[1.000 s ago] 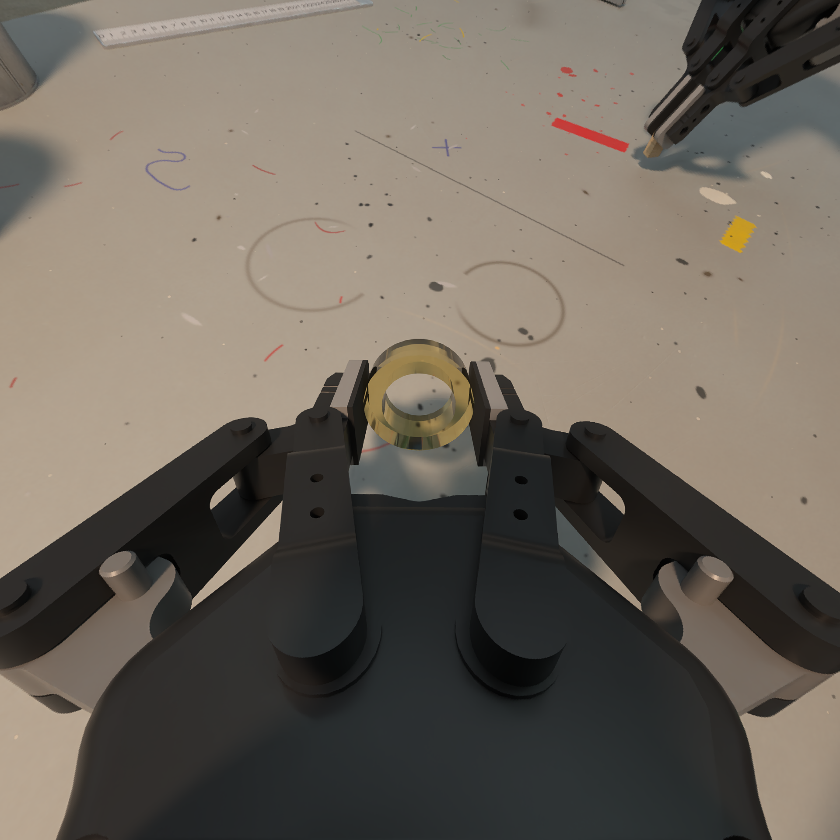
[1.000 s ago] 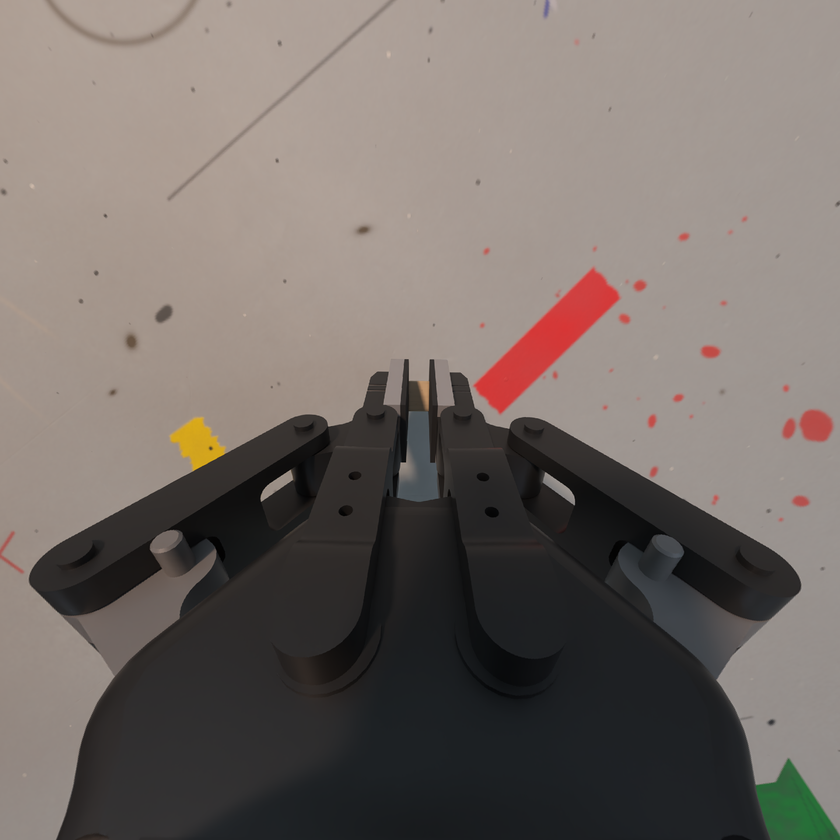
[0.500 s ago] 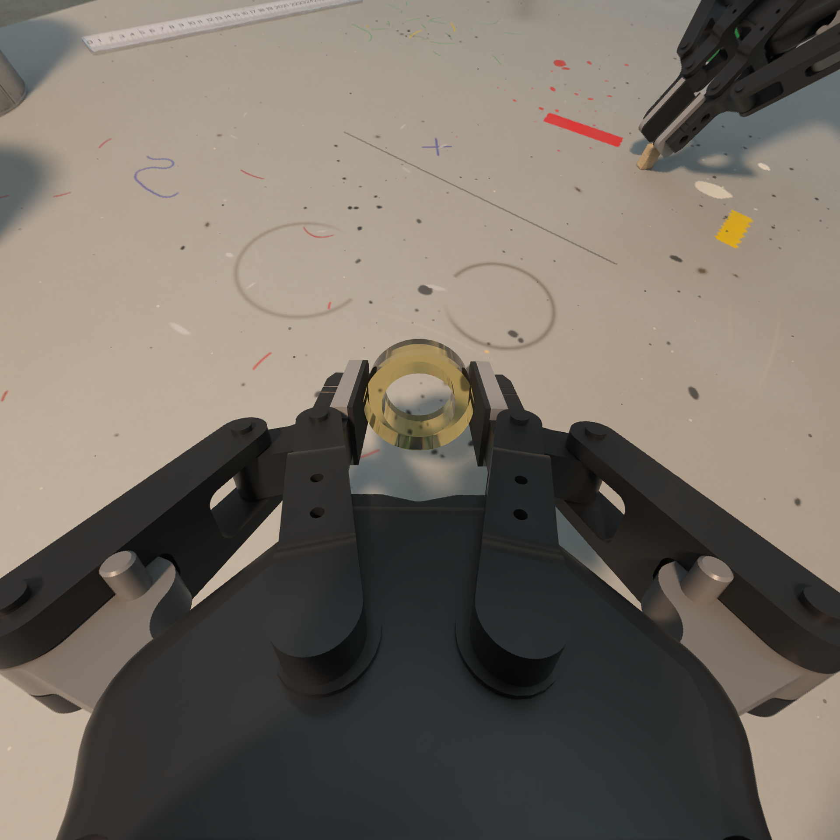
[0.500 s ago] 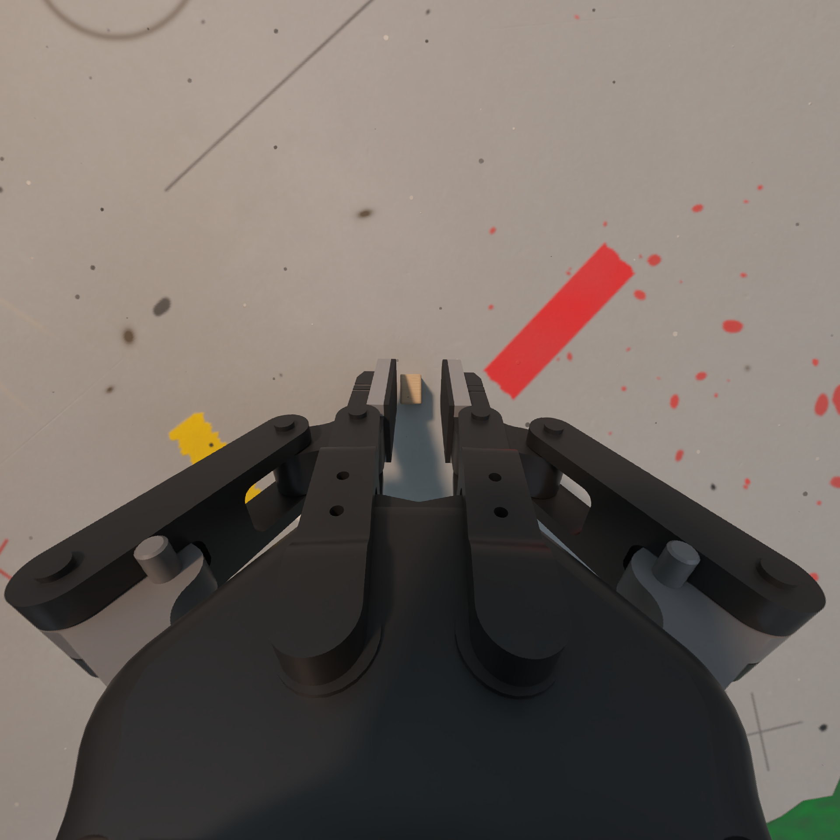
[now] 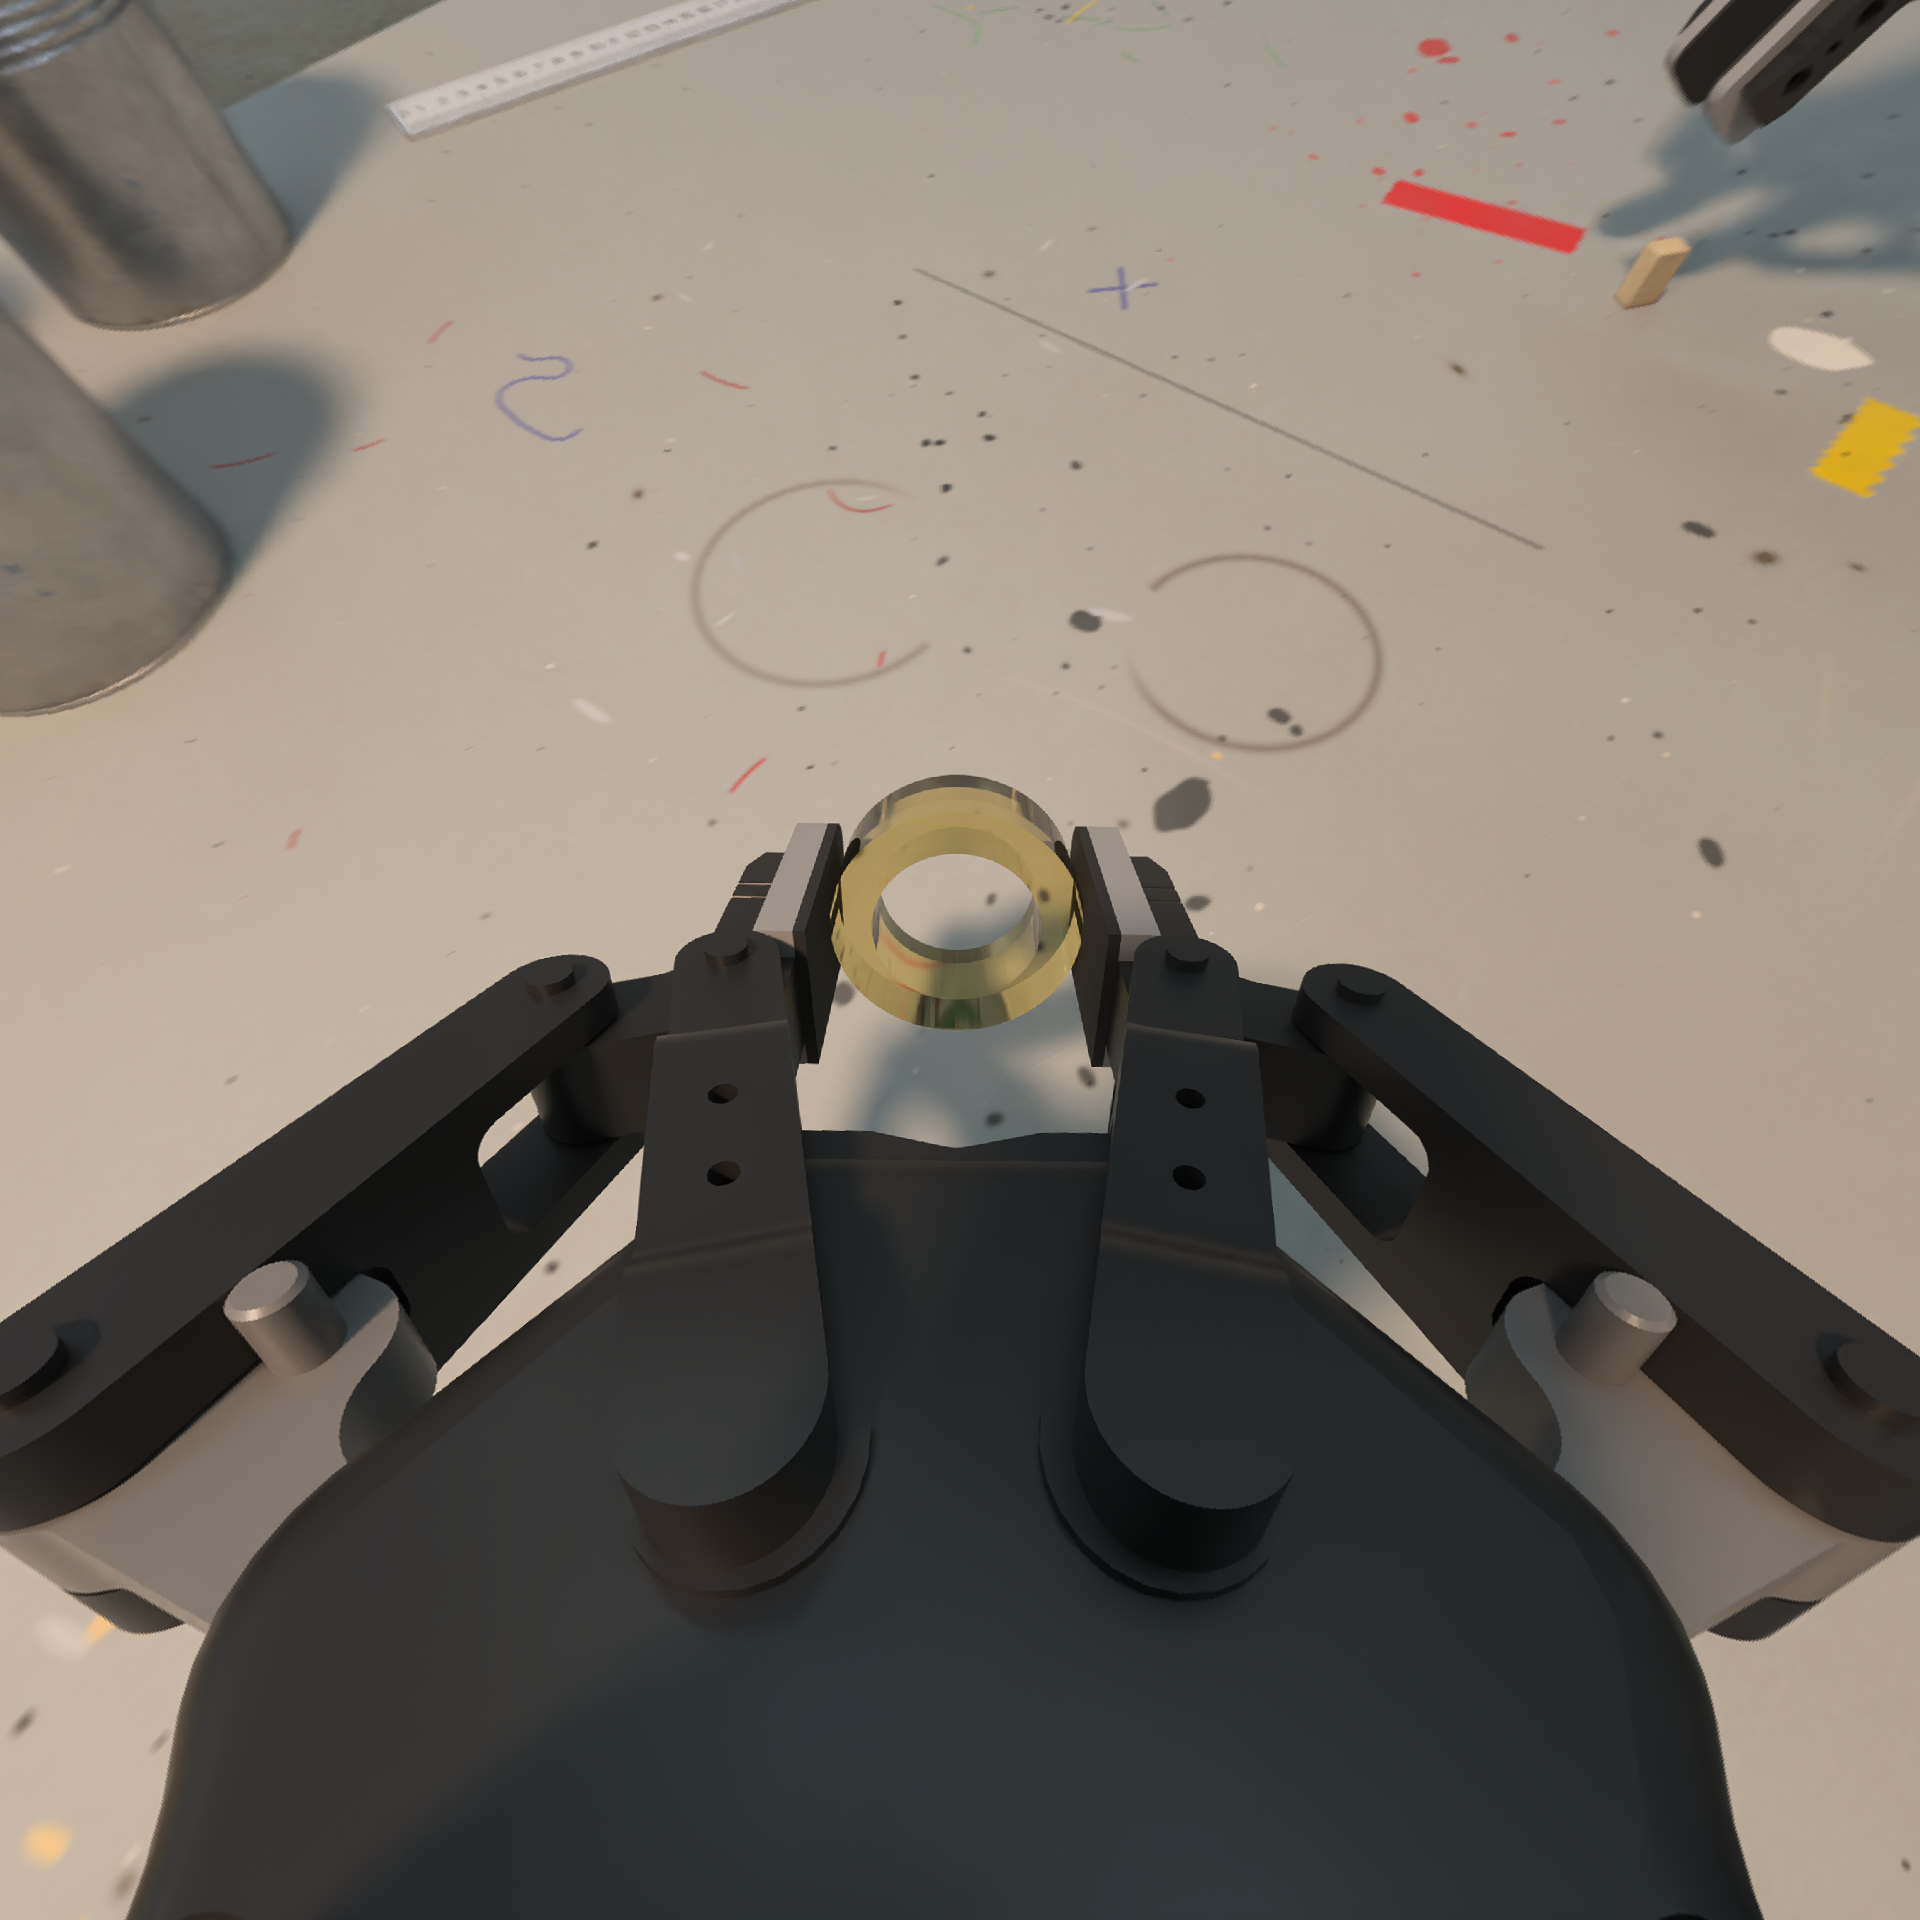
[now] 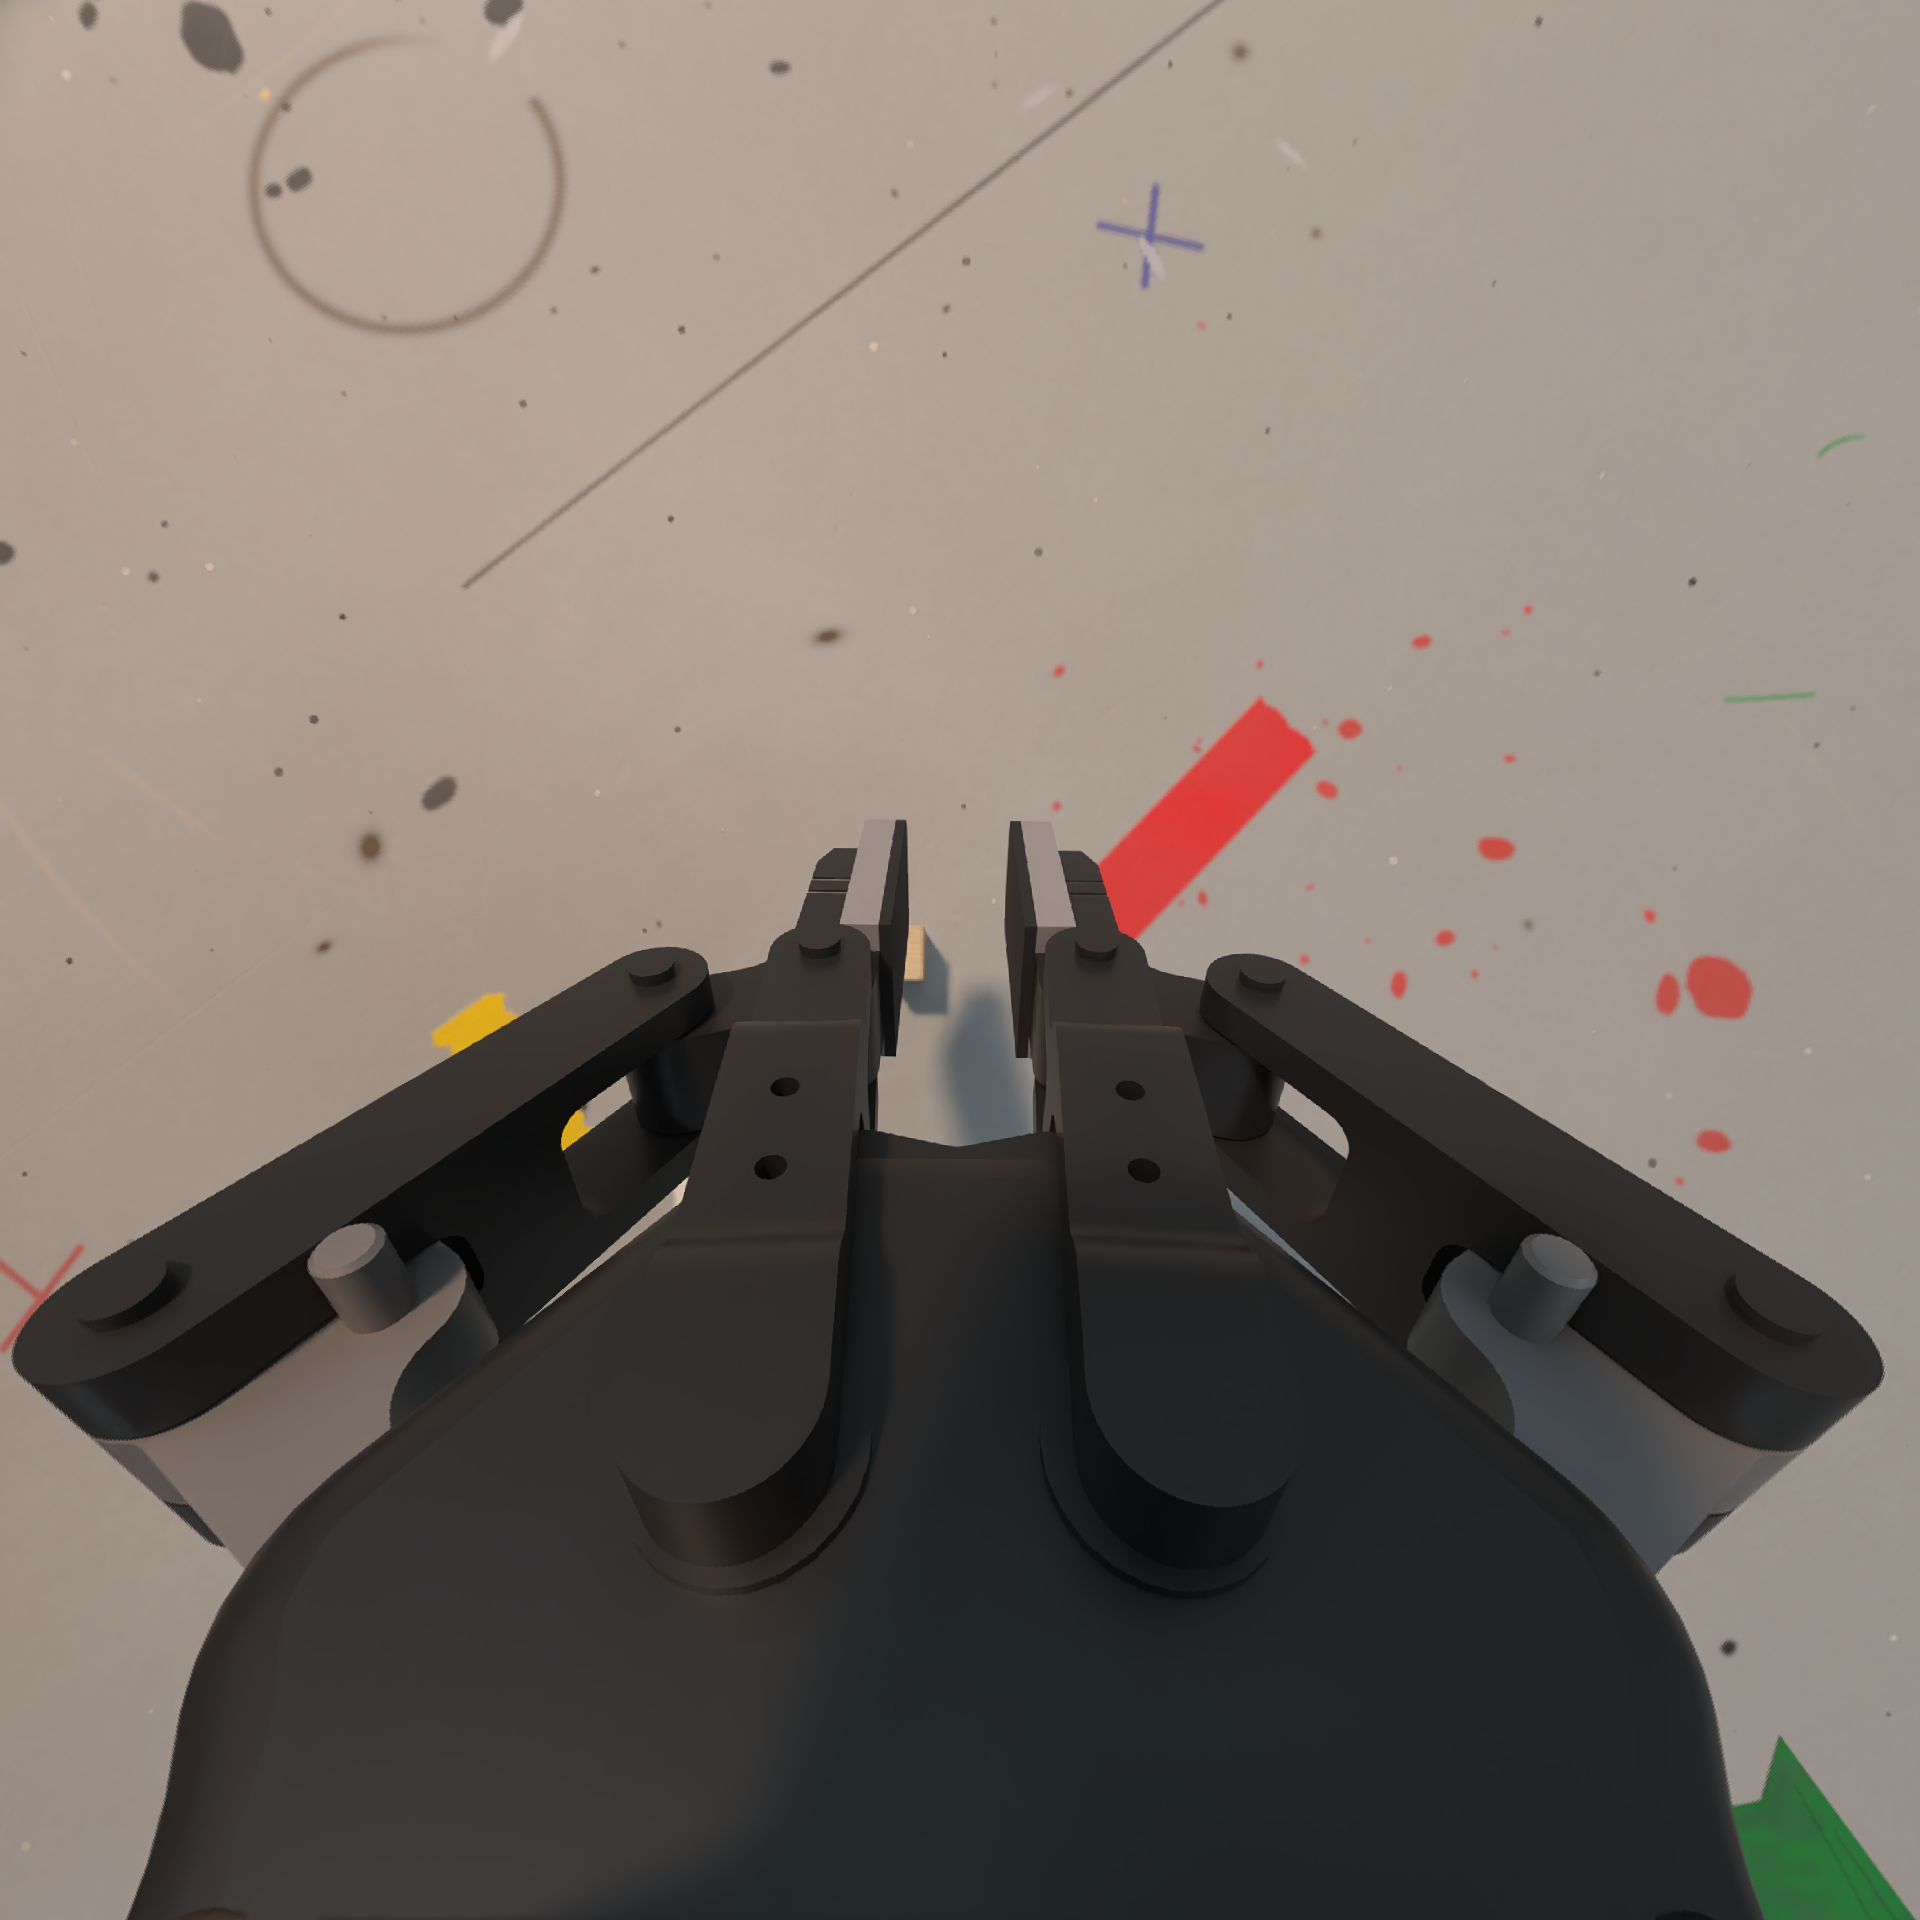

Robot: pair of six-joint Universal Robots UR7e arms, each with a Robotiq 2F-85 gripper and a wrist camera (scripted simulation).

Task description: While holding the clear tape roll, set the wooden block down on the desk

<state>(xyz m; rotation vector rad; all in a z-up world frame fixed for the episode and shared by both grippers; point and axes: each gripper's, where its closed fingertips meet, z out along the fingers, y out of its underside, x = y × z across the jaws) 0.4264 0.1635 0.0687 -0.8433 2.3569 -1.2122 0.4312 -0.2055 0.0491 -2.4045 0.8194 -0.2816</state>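
My left gripper [image 5: 954,894] is shut on the clear yellowish tape roll [image 5: 914,997] and holds it above the desk, its hole facing the camera. The small wooden block [image 5: 1652,272] lies on the desk at the far right, just past the red stripe [image 5: 1484,215]. In the right wrist view my right gripper [image 6: 956,883] is open and empty, raised above the desk. The wooden block [image 6: 914,953] shows below it, partly hidden behind the left finger. A part of the right gripper's fingers [image 5: 1766,73] shows at the top right of the left wrist view.
Two grey metal cylinders [image 5: 114,177] [image 5: 73,551] stand at the left. A ruler [image 5: 582,62] lies at the back. A yellow patch [image 5: 1868,447], paint spots, drawn circles and a line mark the desk. A green shape [image 6: 1808,1839] sits at the lower right of the right wrist view.
My right gripper opened, let go of the wooden block, and rose away from it. The block now rests on the desk. My left gripper moved with the tape roll still held.
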